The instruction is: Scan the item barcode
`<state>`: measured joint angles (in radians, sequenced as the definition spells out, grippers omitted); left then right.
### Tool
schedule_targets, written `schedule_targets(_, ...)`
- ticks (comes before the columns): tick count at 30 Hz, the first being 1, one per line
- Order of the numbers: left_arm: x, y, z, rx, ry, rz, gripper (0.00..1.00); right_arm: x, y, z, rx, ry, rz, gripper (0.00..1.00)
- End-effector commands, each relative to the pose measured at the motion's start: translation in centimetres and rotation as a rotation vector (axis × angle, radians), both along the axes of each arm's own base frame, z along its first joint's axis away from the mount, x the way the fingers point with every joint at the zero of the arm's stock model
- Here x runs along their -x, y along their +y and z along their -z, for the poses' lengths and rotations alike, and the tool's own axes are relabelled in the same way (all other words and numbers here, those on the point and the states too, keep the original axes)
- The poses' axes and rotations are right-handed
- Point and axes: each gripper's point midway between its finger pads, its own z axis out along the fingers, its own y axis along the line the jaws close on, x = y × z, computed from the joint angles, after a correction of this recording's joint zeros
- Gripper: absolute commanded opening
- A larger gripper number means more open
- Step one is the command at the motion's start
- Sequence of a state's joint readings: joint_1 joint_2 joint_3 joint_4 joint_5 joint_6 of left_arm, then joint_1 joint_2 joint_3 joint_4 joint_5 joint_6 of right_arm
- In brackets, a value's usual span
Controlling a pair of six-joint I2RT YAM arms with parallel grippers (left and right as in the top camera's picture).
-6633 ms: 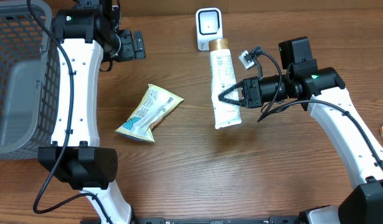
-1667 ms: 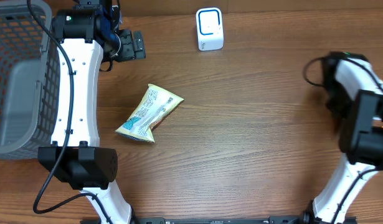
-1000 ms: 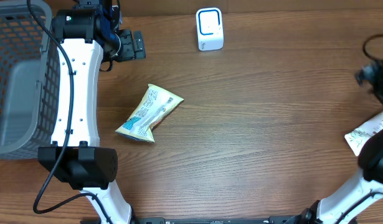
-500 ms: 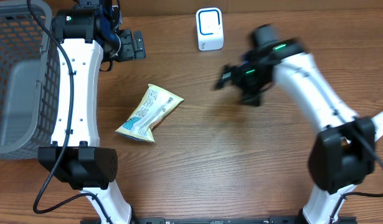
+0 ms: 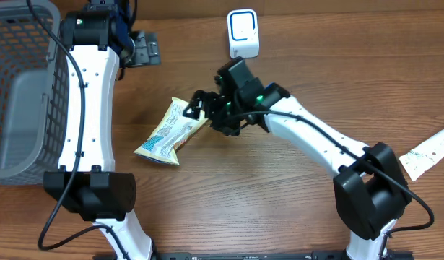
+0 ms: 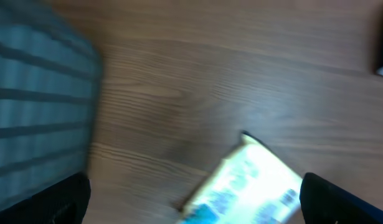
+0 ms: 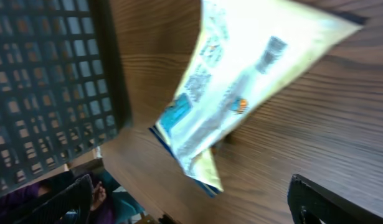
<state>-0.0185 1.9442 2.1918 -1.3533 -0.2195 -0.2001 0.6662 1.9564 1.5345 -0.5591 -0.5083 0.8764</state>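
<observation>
A yellow and blue snack packet (image 5: 171,132) lies flat on the wooden table (image 5: 294,209), left of centre, its long side running from near left to far right. The right claw (image 5: 199,107) hangs over the packet's far right corner with its jaws spread wide and nothing between them. Whether a fingertip touches the wrapper cannot be told; in the right wrist view the packet sits just ahead of the fingers (image 7: 328,199), printed side up, with a small dark code patch showing (too blurred to read). The left claw (image 5: 144,49) is at the far left, beside the grey basket (image 5: 19,94), also gaping wide and empty. The white scanner (image 5: 242,33) stands at the far edge, well apart from the packet. A white item (image 5: 427,153) lies at the right edge.
</observation>
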Motion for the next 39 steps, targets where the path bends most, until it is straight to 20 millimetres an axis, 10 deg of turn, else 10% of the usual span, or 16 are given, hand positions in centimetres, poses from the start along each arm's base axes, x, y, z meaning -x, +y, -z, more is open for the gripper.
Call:
schedule_targets(1,3.7,3.4,-7.9,-0.151,-0.166,-0.058,1.00,0.1,0.4,2.0,0.005,0.084,0.051,1.00)
schedule_targets(11,12.8,4.8,-17.5,-0.143,-0.417,-0.130,1.00,0.3,3.4,6.4,-0.096,0.189,-0.019,1.00)
schedule_targets(26,13.5,6.3,-15.1,-0.145,-0.319,-0.196,1.00,2.2,5.2,13.0,0.066,0.190,0.046,0.88)
schedule_targets(28,13.4,6.4,-14.8,-0.145,-0.308,-0.196,1.00,1.6,5.0,14.1,0.088,0.170,0.068,0.79)
schedule_targets(33,13.3,6.4,-14.1,-0.143,-0.288,-0.197,1.00,-0.7,3.6,15.2,0.157,0.053,0.097,0.05)
schedule_targets(39,13.3,6.4,-13.6,-0.137,-0.278,-0.205,1.00,-0.1,3.4,14.0,0.162,-0.044,-0.068,0.04)
